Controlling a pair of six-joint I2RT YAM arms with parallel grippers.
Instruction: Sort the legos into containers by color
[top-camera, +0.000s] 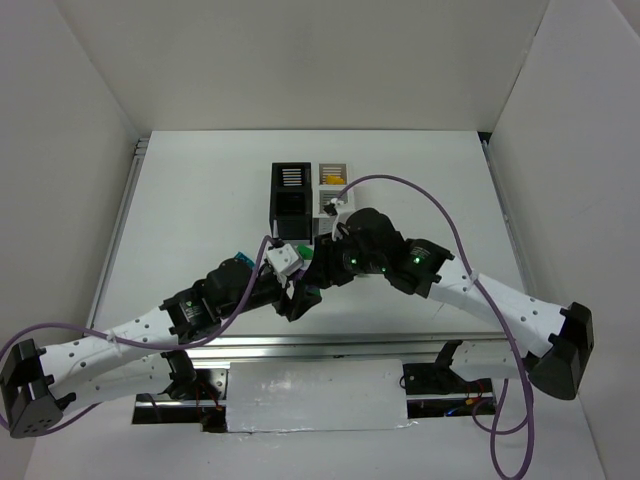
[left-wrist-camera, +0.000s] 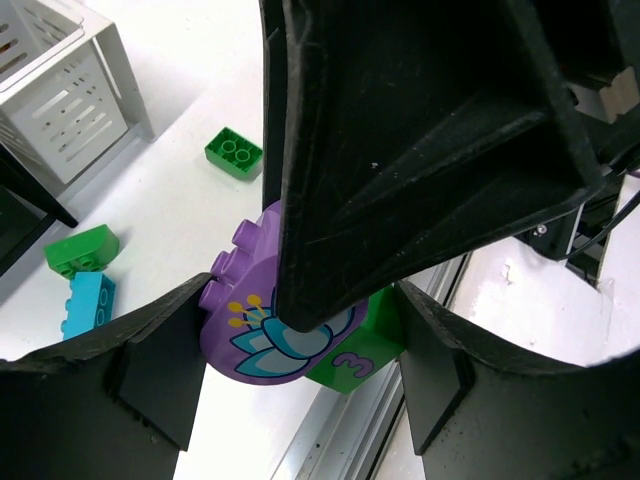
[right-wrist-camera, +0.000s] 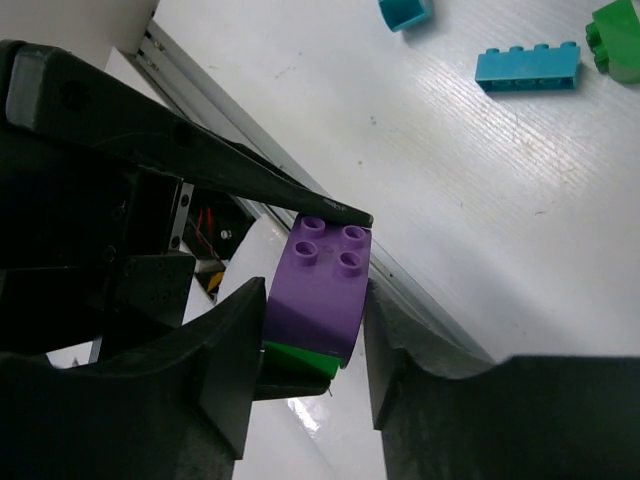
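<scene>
A purple lego with a flower print is stuck to a green lego marked "3". My left gripper is shut on this pair end to end, one finger on the purple lego, the other on the green lego. My right gripper is shut on the purple lego's sides. Both grippers meet above the table's near edge. The containers stand behind them: a black one and a white one holding a yellow-orange lego.
Loose legos lie on the table: two green and two teal ones, which both show in the right wrist view. A white slatted container stands right of the black one. The metal front rail runs just below the grippers.
</scene>
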